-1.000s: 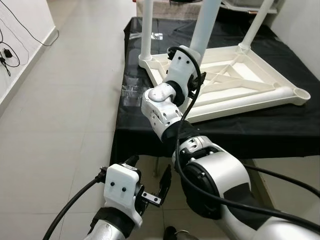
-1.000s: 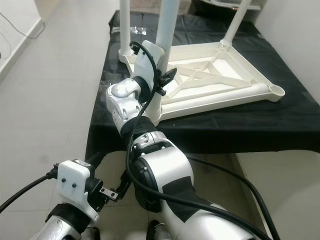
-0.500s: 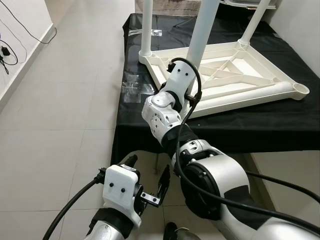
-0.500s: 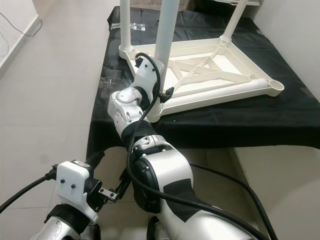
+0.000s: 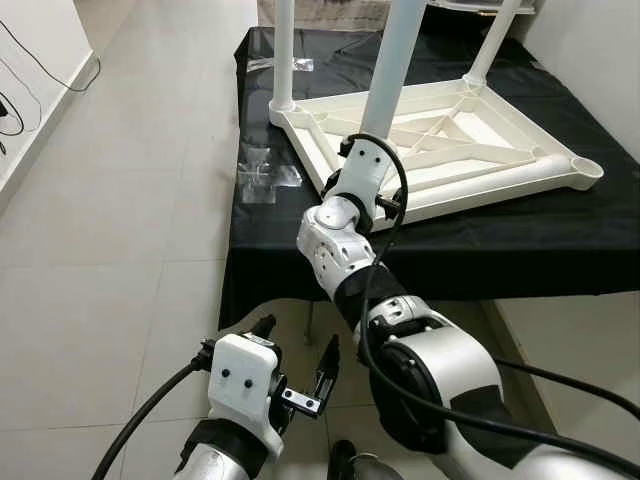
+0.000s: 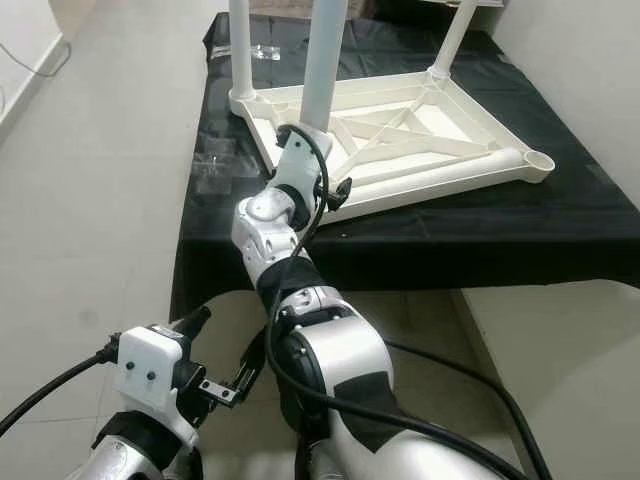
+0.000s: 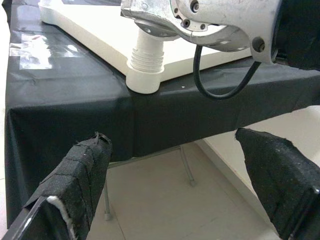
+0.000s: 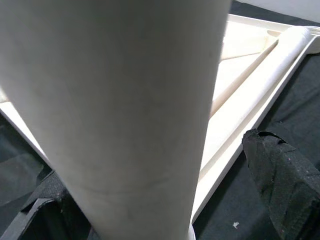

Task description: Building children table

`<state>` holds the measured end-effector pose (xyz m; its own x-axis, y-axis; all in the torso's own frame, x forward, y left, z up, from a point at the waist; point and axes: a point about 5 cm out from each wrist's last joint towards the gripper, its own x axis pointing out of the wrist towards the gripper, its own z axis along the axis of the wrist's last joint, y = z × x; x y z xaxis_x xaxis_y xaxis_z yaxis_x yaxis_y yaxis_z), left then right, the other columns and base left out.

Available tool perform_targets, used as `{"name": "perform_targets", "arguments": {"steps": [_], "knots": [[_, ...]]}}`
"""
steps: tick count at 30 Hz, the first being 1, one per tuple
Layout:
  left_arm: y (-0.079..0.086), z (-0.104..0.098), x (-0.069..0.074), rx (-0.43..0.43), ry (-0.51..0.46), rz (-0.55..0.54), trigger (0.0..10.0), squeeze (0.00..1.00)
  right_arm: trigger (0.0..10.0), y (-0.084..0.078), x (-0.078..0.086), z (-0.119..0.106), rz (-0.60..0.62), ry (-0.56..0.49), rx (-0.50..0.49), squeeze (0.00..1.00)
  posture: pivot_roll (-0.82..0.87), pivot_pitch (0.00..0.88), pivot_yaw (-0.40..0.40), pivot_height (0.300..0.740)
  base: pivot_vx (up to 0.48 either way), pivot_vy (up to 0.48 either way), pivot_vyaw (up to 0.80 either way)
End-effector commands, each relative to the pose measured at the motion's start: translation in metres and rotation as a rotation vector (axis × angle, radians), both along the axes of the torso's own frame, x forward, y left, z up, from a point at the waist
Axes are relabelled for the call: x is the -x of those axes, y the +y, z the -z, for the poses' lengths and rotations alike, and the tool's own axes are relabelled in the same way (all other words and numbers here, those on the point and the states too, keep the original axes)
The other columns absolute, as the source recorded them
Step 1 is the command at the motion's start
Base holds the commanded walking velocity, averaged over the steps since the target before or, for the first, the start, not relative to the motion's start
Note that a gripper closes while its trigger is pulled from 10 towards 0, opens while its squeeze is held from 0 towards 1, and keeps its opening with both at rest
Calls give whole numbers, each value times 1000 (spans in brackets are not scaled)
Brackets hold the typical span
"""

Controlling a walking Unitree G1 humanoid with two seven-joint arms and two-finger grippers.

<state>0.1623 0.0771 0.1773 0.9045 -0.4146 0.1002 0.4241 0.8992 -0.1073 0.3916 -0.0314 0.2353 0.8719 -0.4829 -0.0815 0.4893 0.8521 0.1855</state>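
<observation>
Left eye view: three legs stand in the inverted children's table (image 5: 480,150); near right corner socket (image 5: 589,171) unfilled. Right pincer (image 8: 150,200) straddles the near leg (image 5: 392,65), fingers apart; left pincer (image 7: 180,185) idle, wide.

Table: white plastic children's table (image 5: 440,150), upside down on the black-draped worktop (image 5: 520,240).
Legs: three white tubular legs (image 5: 390,70) stand upright in corners.
Fourth corner socket (image 5: 588,170): empty.

Silver arms, black cables, white wrist housing, black fabric-wrapped jaws
</observation>
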Motion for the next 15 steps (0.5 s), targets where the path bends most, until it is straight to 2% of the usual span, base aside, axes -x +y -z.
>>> {"name": "perform_targets", "arguments": {"steps": [1,15], "knots": [[-3,7,1,-4,28,17,10000,0,10000,8,6,20,-43,64,-17,0,75,236,-93,740,0,0,0],[-2,8,0,-2,29,10,10000,0,10000,11,12,28,-117,60,12,0,72,232,-91,740,0,0,0]]}}
